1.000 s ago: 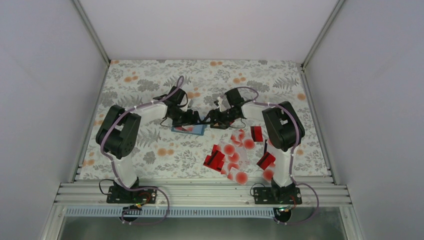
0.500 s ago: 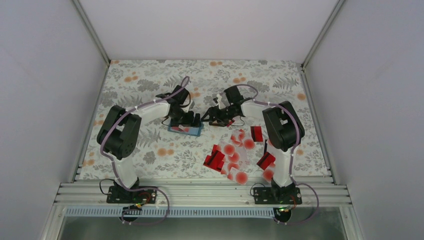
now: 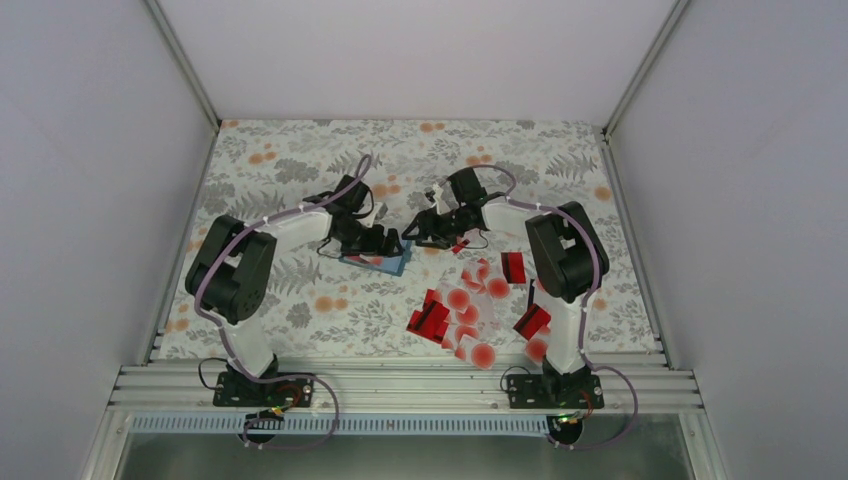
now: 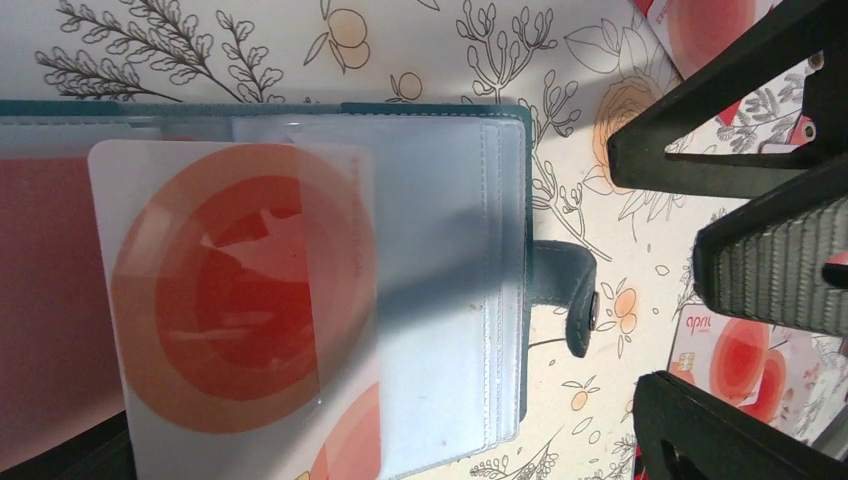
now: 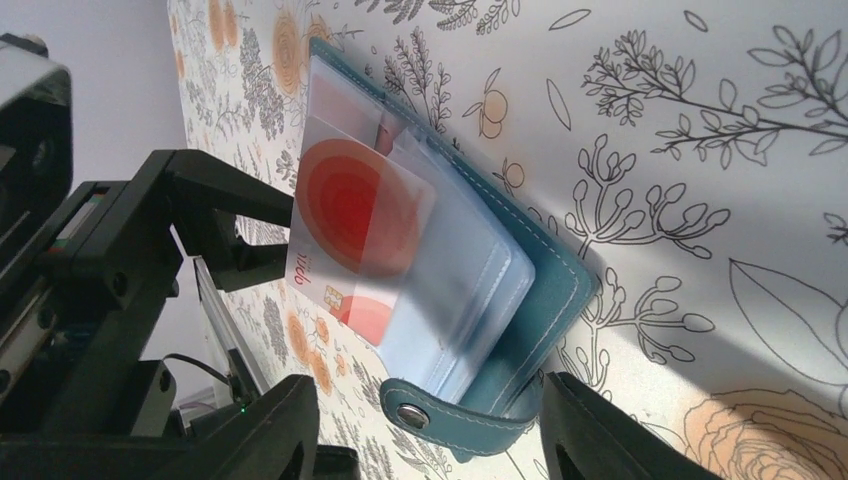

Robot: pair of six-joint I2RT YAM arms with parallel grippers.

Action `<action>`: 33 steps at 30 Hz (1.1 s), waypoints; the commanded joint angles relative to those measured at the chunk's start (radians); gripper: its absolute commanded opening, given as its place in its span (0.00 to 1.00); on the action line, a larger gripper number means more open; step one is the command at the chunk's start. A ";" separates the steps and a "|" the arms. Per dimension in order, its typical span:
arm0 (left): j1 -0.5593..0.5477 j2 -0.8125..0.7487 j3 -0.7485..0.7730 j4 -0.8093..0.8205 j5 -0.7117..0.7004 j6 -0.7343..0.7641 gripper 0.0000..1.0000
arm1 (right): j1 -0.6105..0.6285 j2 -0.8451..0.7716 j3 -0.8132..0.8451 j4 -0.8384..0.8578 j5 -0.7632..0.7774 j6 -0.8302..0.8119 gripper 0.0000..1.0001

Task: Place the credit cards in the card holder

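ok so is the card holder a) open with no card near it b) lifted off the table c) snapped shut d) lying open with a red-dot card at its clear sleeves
d: the card holder lies open on the tablecloth, a red-dot card at its sleeves.

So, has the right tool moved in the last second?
Yes. Judged against the loose cards, the right tool went slightly toward the far edge.

One card holder (image 3: 393,263), two hands (image 3: 386,240) (image 3: 416,234), many cards (image 3: 458,298)
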 commanded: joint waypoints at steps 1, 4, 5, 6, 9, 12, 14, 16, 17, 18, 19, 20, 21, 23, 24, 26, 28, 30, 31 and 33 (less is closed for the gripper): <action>0.019 -0.016 -0.020 0.026 0.008 -0.007 1.00 | 0.001 0.024 0.011 0.014 -0.020 0.018 0.52; 0.019 -0.023 -0.003 -0.006 -0.062 0.001 0.99 | 0.011 0.030 0.013 0.020 -0.028 0.027 0.50; 0.019 -0.028 0.000 -0.013 -0.076 0.003 0.98 | 0.015 0.032 0.014 0.020 -0.029 0.028 0.50; 0.017 -0.034 0.002 -0.020 -0.086 0.006 0.97 | 0.019 0.034 0.015 0.018 -0.028 0.030 0.51; 0.011 -0.050 0.004 -0.031 -0.086 0.008 0.92 | 0.026 0.035 0.011 0.015 -0.012 0.040 0.51; -0.004 -0.063 -0.002 -0.029 -0.058 0.011 0.92 | 0.031 0.048 0.013 0.001 0.011 0.049 0.50; -0.010 -0.070 -0.003 -0.033 -0.042 0.007 0.92 | 0.035 0.064 0.016 -0.006 0.019 0.055 0.49; -0.010 -0.084 -0.003 -0.043 -0.049 0.001 0.93 | 0.039 0.079 0.020 -0.010 0.025 0.059 0.47; -0.010 -0.092 0.000 -0.056 -0.068 0.002 0.94 | 0.041 0.085 0.022 -0.011 0.029 0.060 0.46; -0.011 -0.097 0.008 -0.072 -0.097 0.008 0.95 | 0.044 0.088 0.022 -0.009 0.031 0.062 0.45; -0.009 -0.098 0.014 -0.088 -0.126 0.015 0.95 | 0.045 0.089 0.022 -0.007 0.035 0.064 0.45; -0.009 -0.098 0.022 -0.102 -0.158 0.028 0.95 | 0.046 0.090 0.022 -0.006 0.039 0.066 0.45; -0.009 -0.092 0.028 -0.110 -0.173 0.041 0.95 | 0.046 0.091 0.022 -0.004 0.041 0.069 0.45; -0.009 -0.078 0.032 -0.112 -0.178 0.066 0.94 | 0.048 0.093 0.024 -0.003 0.044 0.071 0.44; -0.009 -0.069 0.031 -0.105 -0.165 0.073 0.93 | 0.050 0.095 0.024 -0.003 0.046 0.072 0.44; -0.009 -0.058 0.028 -0.083 -0.137 0.081 0.91 | 0.050 0.096 0.024 -0.005 0.049 0.073 0.43; -0.009 -0.045 0.031 -0.072 -0.118 0.081 0.89 | 0.051 0.095 0.023 -0.006 0.052 0.074 0.43; -0.010 -0.034 0.036 -0.071 -0.117 0.080 0.87 | 0.054 0.090 0.018 -0.003 0.056 0.078 0.43; -0.010 -0.031 0.037 -0.071 -0.118 0.080 0.87 | 0.055 0.090 0.015 -0.002 0.058 0.081 0.43; -0.012 -0.024 0.037 -0.078 -0.134 0.077 0.86 | 0.057 0.089 0.011 -0.001 0.059 0.080 0.43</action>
